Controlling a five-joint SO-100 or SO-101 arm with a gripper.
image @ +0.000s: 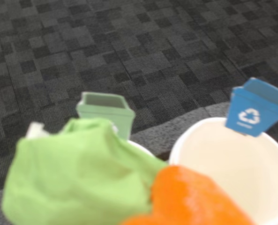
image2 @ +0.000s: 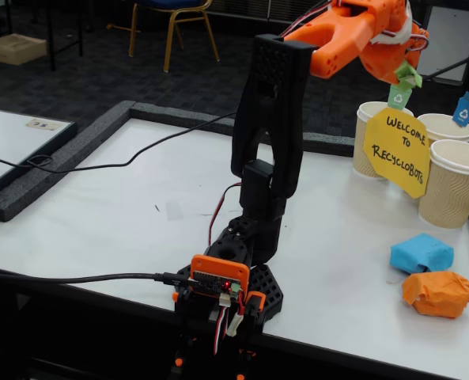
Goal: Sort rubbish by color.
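Up high, gripper (image2: 404, 70) clamps the green paper lump (image: 78, 180), held over the paper cup with green flag (image2: 372, 134). Blue-flag cup (image: 237, 173) sits just beside. Blue lump (image2: 421, 253) and orange lump (image2: 438, 293) lie touching on table (image2: 139, 214).

Yellow sign (image2: 398, 150) reads "WELCOME TO RECYCLOBOTS"; blue flag (image: 254, 108) bears white recycling symbol, small white lettering beneath.

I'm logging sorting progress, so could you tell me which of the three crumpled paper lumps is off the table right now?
The green lump, held up in the gripper above the cups. The blue lump and orange lump lie on the table.
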